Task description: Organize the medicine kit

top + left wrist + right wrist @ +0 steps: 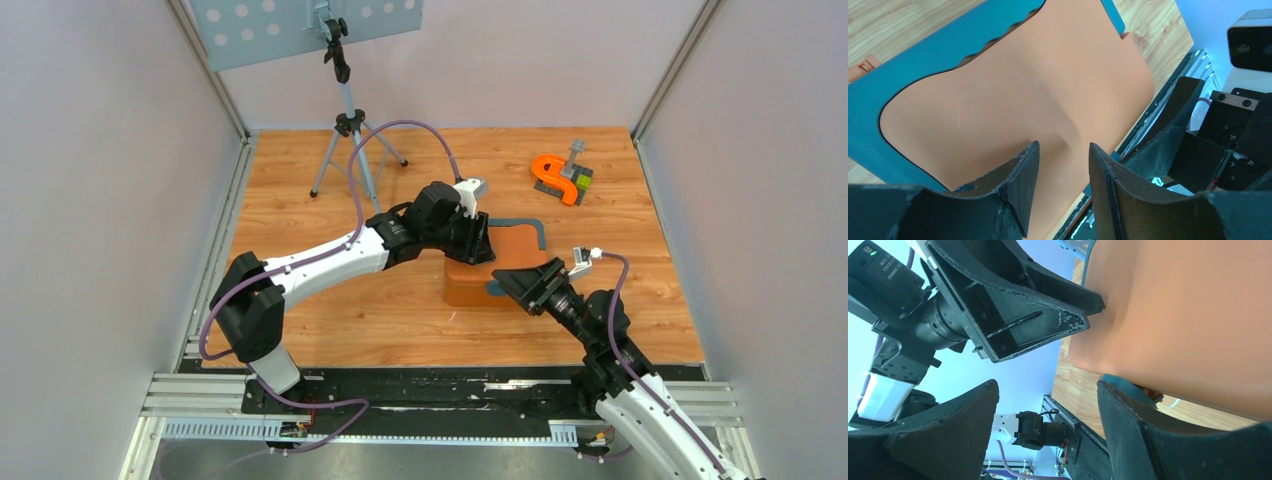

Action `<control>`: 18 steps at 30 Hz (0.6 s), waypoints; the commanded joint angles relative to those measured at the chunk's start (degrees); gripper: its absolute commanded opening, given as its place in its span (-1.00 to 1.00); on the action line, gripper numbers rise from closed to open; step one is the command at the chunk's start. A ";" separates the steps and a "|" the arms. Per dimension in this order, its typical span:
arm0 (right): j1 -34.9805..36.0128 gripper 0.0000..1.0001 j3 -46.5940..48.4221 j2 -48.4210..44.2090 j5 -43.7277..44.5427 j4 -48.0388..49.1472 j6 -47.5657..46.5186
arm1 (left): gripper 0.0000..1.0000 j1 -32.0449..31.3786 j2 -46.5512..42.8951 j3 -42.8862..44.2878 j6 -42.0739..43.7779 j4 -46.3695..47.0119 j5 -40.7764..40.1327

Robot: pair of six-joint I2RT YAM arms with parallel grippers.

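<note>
Taking in first the pale wood-grain surface [400, 310], matt and plank-patterned, closed in by plain walls. Following the left arm [330, 260], white and black with a purple cable looping off it, reaching in from the near left, and the right arm [650, 410], cut off by the lower right corner of the overhead view. Finding the medicine kit [515, 250] sitting near the middle of the surface, smooth orange plastic with rounded corners, its left half hidden under the left arm and its handle and latch not making themselves out anywhere. Noticing a teal border [923, 65] with a wavy inner edge framing the orange top, without being able to tell whether that is a separate piece. Passing a grey metal tripod [350, 125] standing at the far left under a perforated panel [290, 25]. Seeing the left hand [1064, 146] hanging just over the orange top, fingers partly spread and pinching nothing, their black pads looking rough and chipped. Seeing the right hand [1048, 385] at the kit's near right corner, fingers spread wide around nothing. Spotting a curved orange piece [553, 176] with a grey part lying well apart at the far right.
</note>
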 commanded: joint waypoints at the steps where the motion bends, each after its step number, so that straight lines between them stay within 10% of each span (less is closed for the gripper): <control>1: 0.40 0.52 -2.03 -1.82 2.74 0.18 0.67 | 0.03 -0.35 3.42 -4.48 0.35 -11.79 -1.17; 18: 0.52 0.49 -6.86 -2.04 4.21 -3.25 0.41 | 0.03 -0.35 3.37 -4.92 0.08 -11.76 -1.43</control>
